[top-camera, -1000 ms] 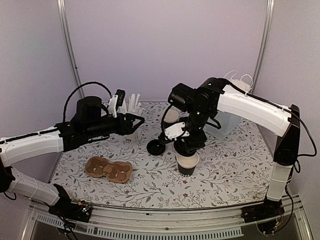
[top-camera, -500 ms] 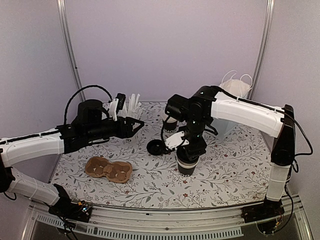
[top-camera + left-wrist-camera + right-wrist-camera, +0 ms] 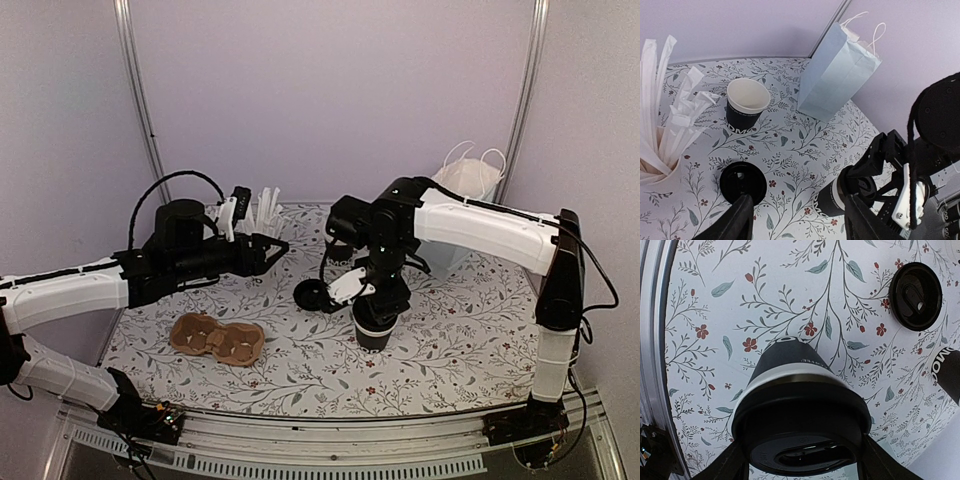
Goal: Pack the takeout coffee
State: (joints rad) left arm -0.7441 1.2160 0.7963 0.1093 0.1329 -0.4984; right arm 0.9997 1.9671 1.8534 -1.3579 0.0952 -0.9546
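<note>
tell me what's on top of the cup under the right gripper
A black lid, gripped between the right gripper's fingers, covers the cup. Its contents are hidden by the lid.

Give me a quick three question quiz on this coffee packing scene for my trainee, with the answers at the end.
1. True or false: the far cup has a lid on it.
2. What does the right hand grip? A nothing; B the lid on the near cup; C the far cup.
3. How many cups sit in the carrier?
Key: 1 false; 2 B; 3 zero.
</note>
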